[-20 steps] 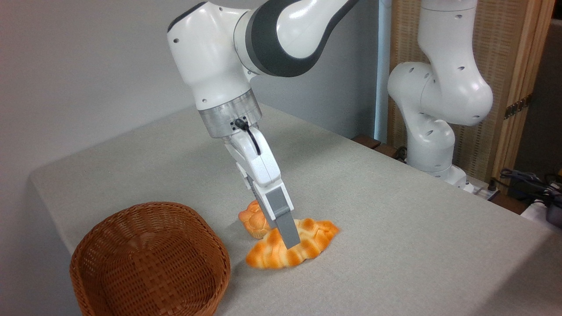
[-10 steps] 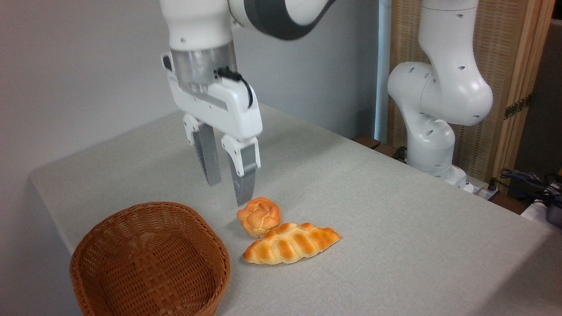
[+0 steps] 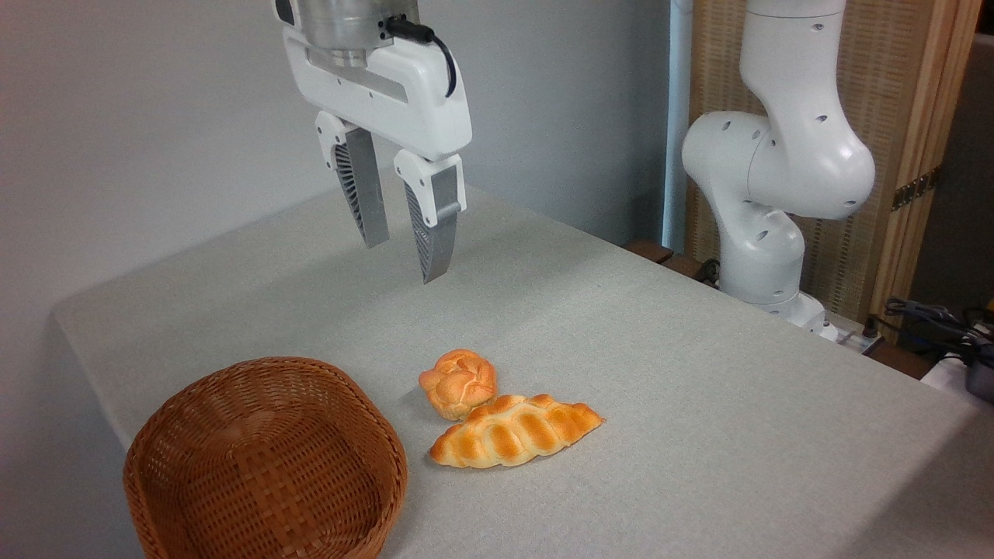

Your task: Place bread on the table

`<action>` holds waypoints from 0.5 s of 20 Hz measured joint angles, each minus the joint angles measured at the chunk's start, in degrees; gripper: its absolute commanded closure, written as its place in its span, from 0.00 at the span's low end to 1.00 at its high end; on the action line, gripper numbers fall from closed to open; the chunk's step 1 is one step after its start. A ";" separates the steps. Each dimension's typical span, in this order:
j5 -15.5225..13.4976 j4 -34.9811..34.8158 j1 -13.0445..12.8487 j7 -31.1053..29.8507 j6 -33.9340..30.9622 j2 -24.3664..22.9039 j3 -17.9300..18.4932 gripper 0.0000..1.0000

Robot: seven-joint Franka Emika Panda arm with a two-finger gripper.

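The gripper [image 3: 404, 260] hung high above the table [image 3: 699, 373], its two ribbed fingers [image 3: 432, 233] parted with clear air between them and nothing held. The braided loaf [image 3: 516, 431] lay flat on the grey-beige cloth, below the gripper and to the right of it in the picture, nearer the camera, well apart from the fingertips. Its long axis ran slantwise, the left tapered end lower in the picture and closer to the wicker basket [image 3: 264, 458], the right end pointing up and away toward the arm's base [image 3: 776, 295]. The small round knotted bun [image 3: 458, 382] sat just behind the loaf's left half; whether the two touched or only stood very close could not be told from this angle. The basket stood empty at the near left corner, a short way from the loaf's left tip. Judged by how things lay, the bread was already on the table and the task looked done, so what remained was likely only to draw the arm clear. Straight up and back there was open room with nothing to strike. Any descent would meet the bun first, as it lay most nearly under the fingers. To the right of the loaf the cloth stretched bare toward the far edge, while the table's left edge ran close behind the basket.
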 measured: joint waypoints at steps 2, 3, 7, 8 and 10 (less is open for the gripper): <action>0.00 1.30 0.32 0.00 -0.88 0.25 0.01 0.00; 0.00 1.84 0.42 0.00 -1.18 0.49 0.01 0.00; 0.00 2.71 0.41 0.00 -1.55 1.35 0.31 0.00; 0.00 2.83 0.36 0.03 -1.55 1.48 0.70 0.00; 0.70 2.97 0.05 0.22 -1.50 1.58 1.48 0.00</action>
